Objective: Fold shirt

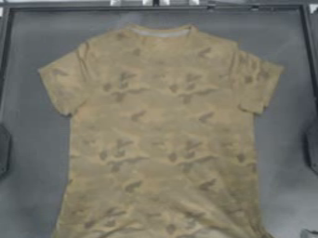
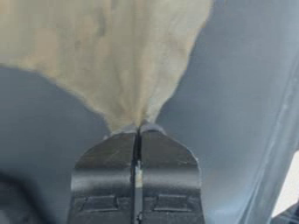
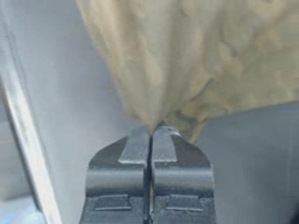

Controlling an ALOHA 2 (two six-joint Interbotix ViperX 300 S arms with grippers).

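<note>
Both my grippers, left (image 2: 137,128) and right (image 3: 153,128), pinch the shirt (image 1: 162,130); I'd lift evenly, cloth taut between them.

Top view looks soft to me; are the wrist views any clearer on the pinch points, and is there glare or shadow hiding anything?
Top view: the shirt is blurred, its blotches smeared, and no gripper shows. Left wrist view: the left gripper is sharper, shut on a gathered cloth tip, no glare. Right wrist view: the right gripper likewise; only a faint shadow beside the cloth.
</note>
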